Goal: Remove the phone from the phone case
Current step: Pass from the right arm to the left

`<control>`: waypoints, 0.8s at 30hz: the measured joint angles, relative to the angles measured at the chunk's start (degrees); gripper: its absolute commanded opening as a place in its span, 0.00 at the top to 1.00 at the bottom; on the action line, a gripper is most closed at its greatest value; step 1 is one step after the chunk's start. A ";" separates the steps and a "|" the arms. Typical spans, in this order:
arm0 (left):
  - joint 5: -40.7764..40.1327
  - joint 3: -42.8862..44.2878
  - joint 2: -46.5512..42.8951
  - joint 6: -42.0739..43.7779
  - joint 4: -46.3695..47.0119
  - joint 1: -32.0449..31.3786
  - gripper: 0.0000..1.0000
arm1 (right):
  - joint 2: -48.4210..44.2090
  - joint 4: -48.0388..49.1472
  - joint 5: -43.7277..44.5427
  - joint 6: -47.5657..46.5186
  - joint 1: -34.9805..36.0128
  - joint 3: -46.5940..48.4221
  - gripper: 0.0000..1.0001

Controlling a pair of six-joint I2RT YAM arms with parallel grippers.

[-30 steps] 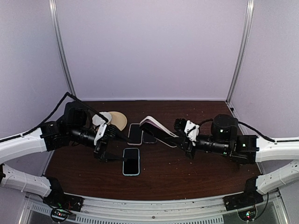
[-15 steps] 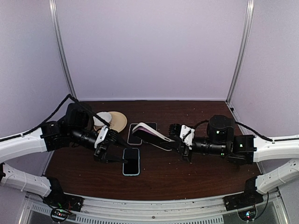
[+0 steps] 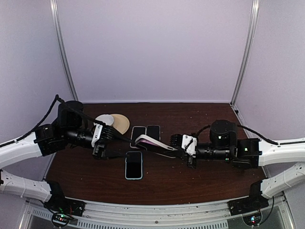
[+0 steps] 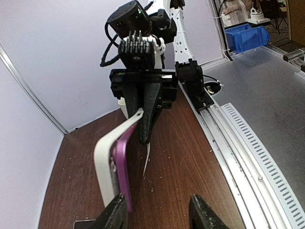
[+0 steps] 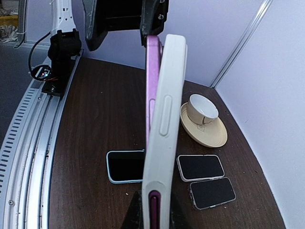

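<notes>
The phone case [image 3: 148, 141] is white, with a purple phone [image 4: 123, 164] showing along one edge of it. My right gripper [image 3: 169, 148] is shut on the case's right end and holds it tilted above the table. In the right wrist view the case [image 5: 164, 119] stands edge-on, the phone [image 5: 152, 81] a purple strip on its left. My left gripper [image 3: 125, 147] faces the free end. Its jaws are open; the left finger [image 4: 114, 214] sits beside the phone's edge and the right finger [image 4: 205, 215] stands well apart.
On the brown table [image 3: 200, 176] a blue-cased phone [image 3: 134, 165] lies face up in front of the held case. Two more phones [image 3: 138, 135] [image 3: 153, 130] lie side by side behind it. A white cup [image 5: 201, 109] sits on a tan saucer [image 5: 206, 131] at the back left.
My right arm has carried the cased phone leftward and lowered it. My left gripper has risen a little, narrowed its jaws and now faces the case's free end.
</notes>
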 measured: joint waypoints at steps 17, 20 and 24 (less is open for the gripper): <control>1.42 0.00 1.70 0.07 -0.20 -0.04 0.71 | 1.88 -1.42 -1.20 -1.55 1.64 1.81 1.00; 1.42 0.00 1.70 0.07 -0.52 -0.04 0.70 | 1.97 -1.46 -1.20 -1.90 1.70 1.81 1.00; 1.44 0.02 1.84 0.09 -0.74 -0.04 0.67 | 1.97 -1.62 -1.38 -2.29 1.90 1.84 1.00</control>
